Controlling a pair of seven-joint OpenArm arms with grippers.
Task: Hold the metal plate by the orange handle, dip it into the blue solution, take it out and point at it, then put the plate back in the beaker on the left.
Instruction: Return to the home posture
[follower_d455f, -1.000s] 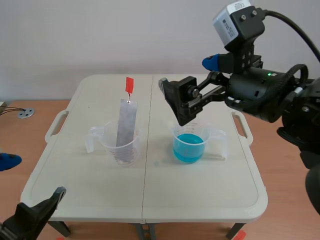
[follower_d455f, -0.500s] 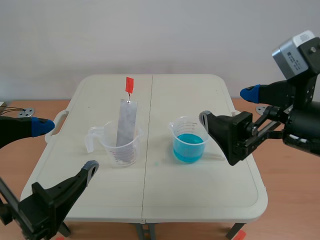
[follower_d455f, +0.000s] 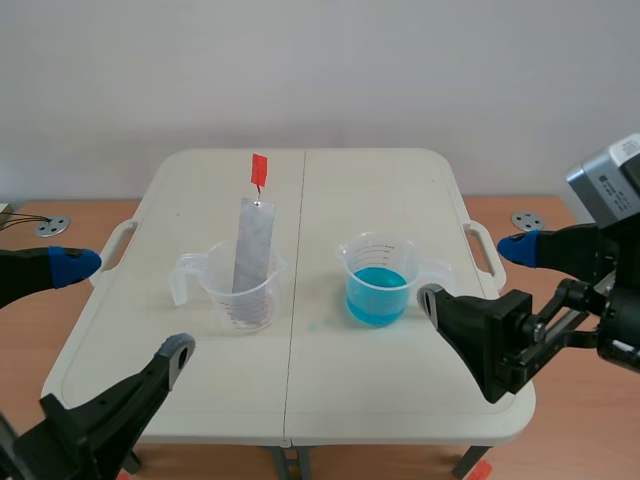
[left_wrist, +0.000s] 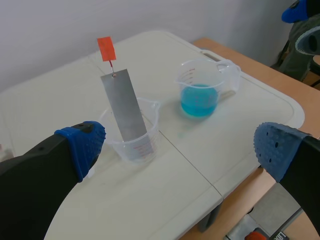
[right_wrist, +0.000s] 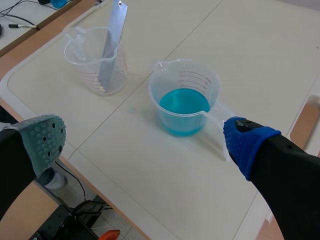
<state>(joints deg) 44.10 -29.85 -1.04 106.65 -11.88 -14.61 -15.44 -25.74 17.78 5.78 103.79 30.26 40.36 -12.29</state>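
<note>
While both arms wait well above the table's left and right sides in the scene view, the flat grey metal plate (follower_d455f: 252, 245) leans upright in the clear plastic beaker (follower_d455f: 240, 292) on the left, its small orange handle (follower_d455f: 259, 168) topmost. The clear beaker of blue solution (follower_d455f: 377, 285) stands apart to its right on the cream folding table (follower_d455f: 300, 380). The left gripper (follower_d455f: 127, 305) and right gripper (follower_d455f: 472, 272) both gape wide, holding nothing.

From the left wrist, the plate stands ahead between the spread blue pads (left_wrist: 82, 142).

From the right wrist, the blue-filled beaker lies between the wide-set fingers (right_wrist: 245, 140).
</note>
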